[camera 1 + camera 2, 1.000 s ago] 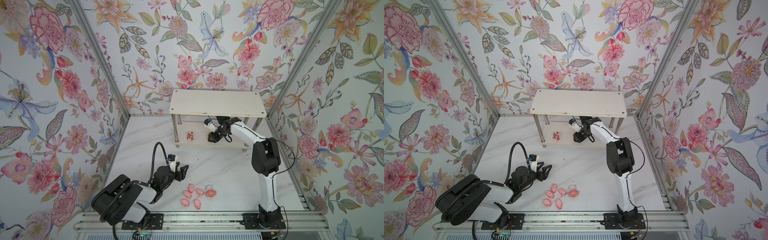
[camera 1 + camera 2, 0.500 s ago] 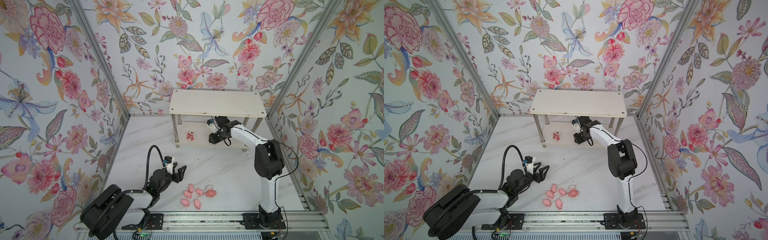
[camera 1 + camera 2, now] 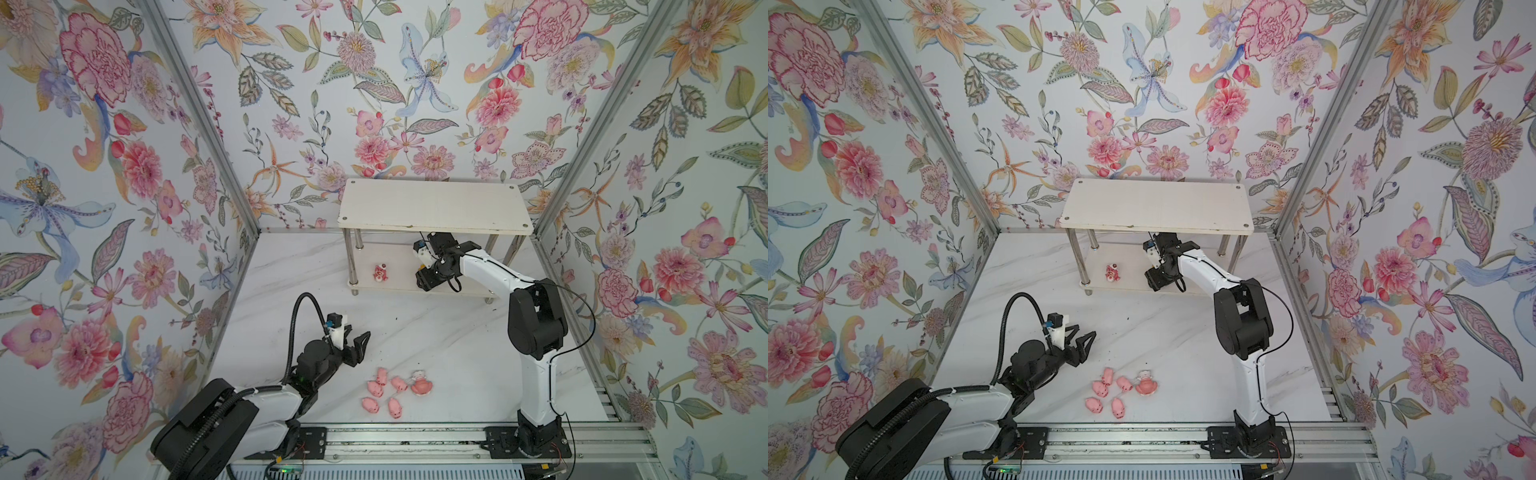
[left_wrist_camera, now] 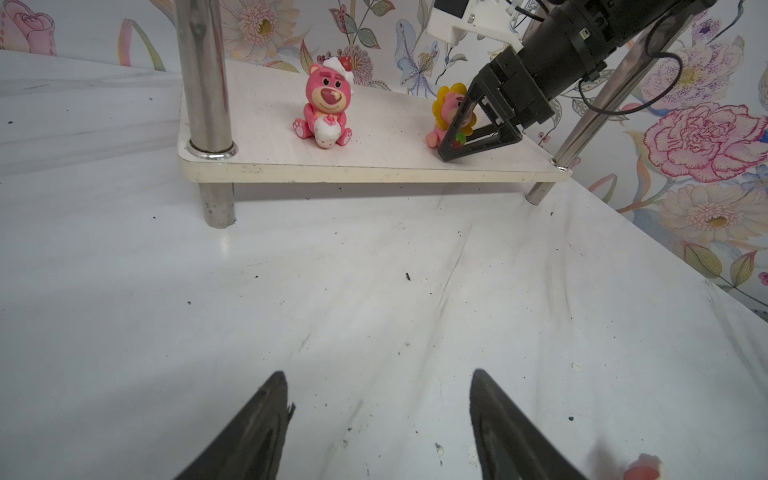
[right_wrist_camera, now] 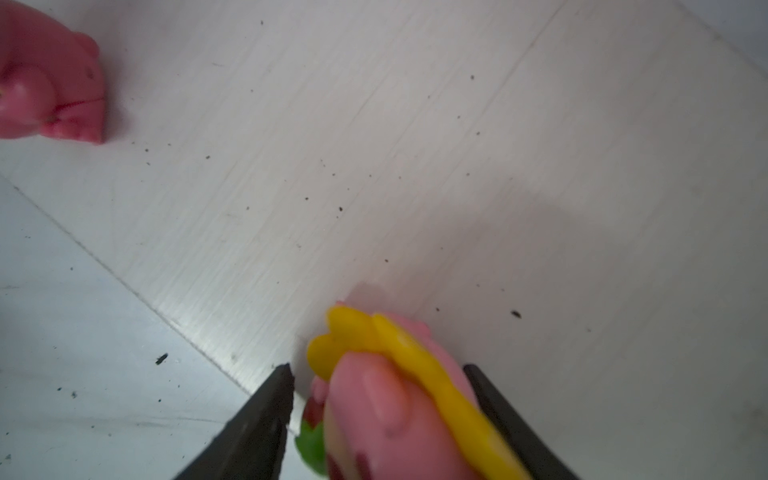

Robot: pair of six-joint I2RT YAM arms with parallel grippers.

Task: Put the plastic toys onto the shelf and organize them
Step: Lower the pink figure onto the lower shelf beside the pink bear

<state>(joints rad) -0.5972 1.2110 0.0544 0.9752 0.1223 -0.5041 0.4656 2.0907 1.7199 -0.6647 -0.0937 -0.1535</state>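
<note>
- On the shelf (image 3: 434, 205), in both top views: the right gripper (image 3: 424, 279) reaches under the top board onto the lower board (image 3: 399, 266). The bear (image 3: 379, 273) stands there, near it on the view's left. Five pigs (image 3: 380, 392) and the pink-and-white toy (image 3: 422, 384) lie on the tabletop (image 3: 436, 332), well apart from the shelf. The left gripper (image 3: 358, 334) hovers near them, jaws apart, empty.
- Left wrist view: the yellow-petalled toy (image 4: 451, 104) is upright on the lower board near its front edge, with the right gripper's fingers either side of it (base looks planted). Nothing sits between the left fingers (image 4: 266, 428).
- Right wrist view: the toy sits between the fingers (image 5: 266, 424). A slim gap shows on one side and the other finger is touching or nearly so, so the jaws read as parted.
- Step, as I judge it: release of toy two of eight. Next, back the right gripper straight out without clipping the petals or the top board, then go for the pile (the left gripper is closer).
</note>
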